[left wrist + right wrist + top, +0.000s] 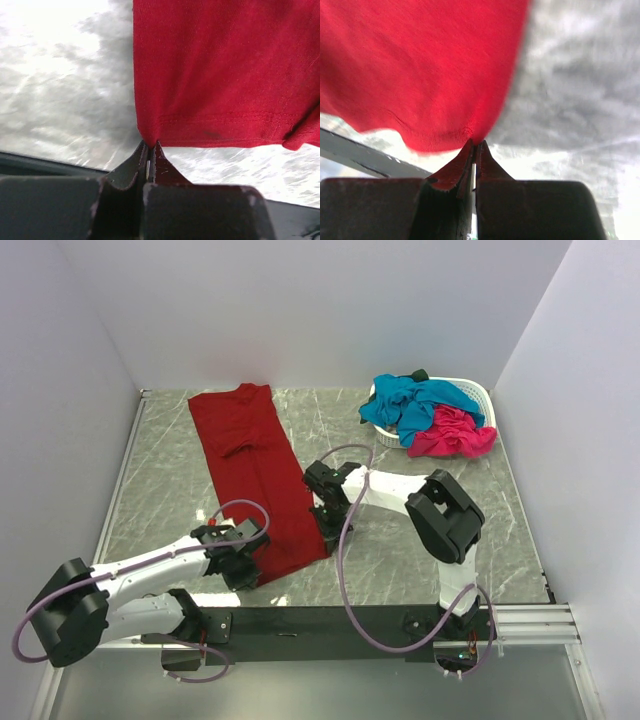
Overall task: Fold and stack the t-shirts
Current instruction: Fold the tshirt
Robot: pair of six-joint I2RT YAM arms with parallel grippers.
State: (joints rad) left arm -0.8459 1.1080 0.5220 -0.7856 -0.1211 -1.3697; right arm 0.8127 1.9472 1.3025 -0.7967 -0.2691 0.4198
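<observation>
Left fingers (131, 168) and right fingers (455, 171) pinch the dark red t-shirt (245, 450) hem.

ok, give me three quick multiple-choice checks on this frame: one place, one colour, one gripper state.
1. Where is the teal-blue shirt?
A) flat on the table
B) in the white basket
C) hanging off the table edge

2. What colour is the shirt laid out on the table?
A) hot pink
B) white
C) dark red

3. The left gripper is:
A) shut on the dark red shirt's hem corner
B) open above it
C) shut on nothing

Key:
1 B: it is bunched in the basket at the far right.
2 C: the top view shows a long dark red strip of cloth.
3 A: the left wrist view shows the fingers pinched together on the hem corner.
</observation>
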